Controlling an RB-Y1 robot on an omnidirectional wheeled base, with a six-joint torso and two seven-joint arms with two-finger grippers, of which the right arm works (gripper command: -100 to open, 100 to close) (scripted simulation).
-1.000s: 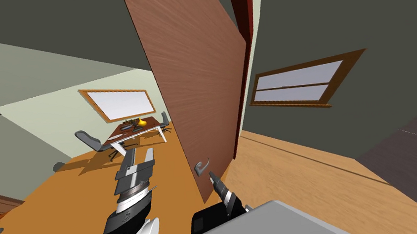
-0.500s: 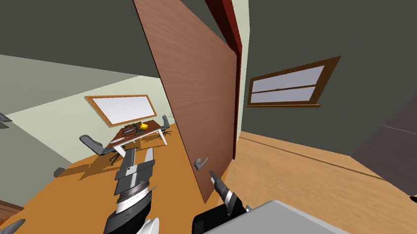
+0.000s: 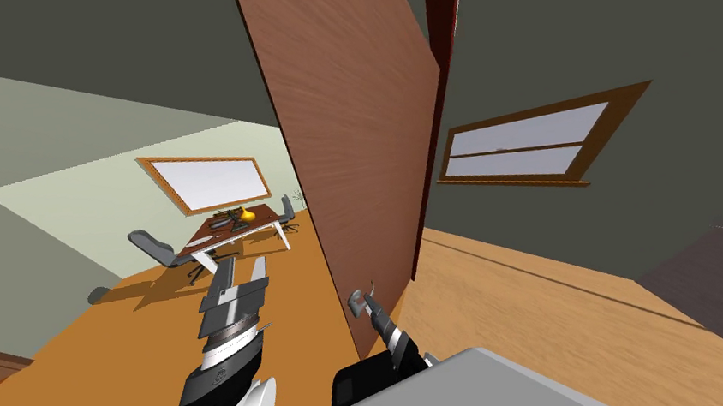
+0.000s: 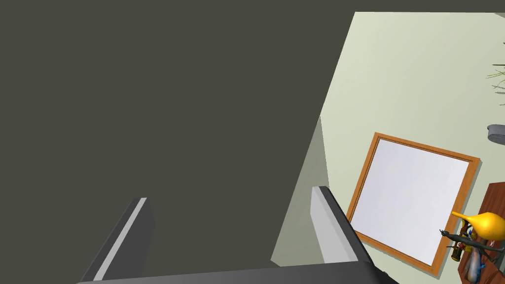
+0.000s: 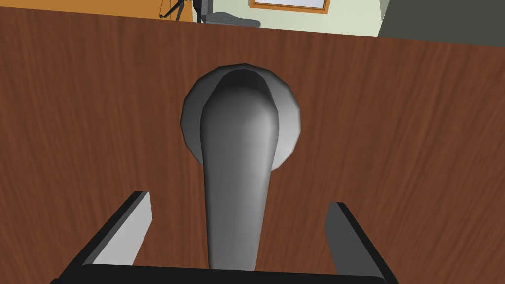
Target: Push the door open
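Door (image 3: 359,127) stands partly open
Right pincer (image 5: 237,199), fingers spread, straddles the handle (image 5: 239,148) without gripping; the door likely needs further pushing.

Door (image 3: 351,128): red-brown wood, fine grain running across its width, matt, no gloss. Door handle (image 5: 239,162): smooth grey metal by the look, soft sheen down the lever, darker up at the round plate. My right gripper (image 5: 238,199): fingers (image 5: 123,229) flat light grey, matt, dark-edged; material unclear. My left gripper (image 4: 230,194): same plain grey finish. Floor (image 3: 537,312): tan wood boards, faint grain, matt. Window frame (image 3: 512,181): brown wood. Desk (image 3: 233,225): dark reddish wood top.
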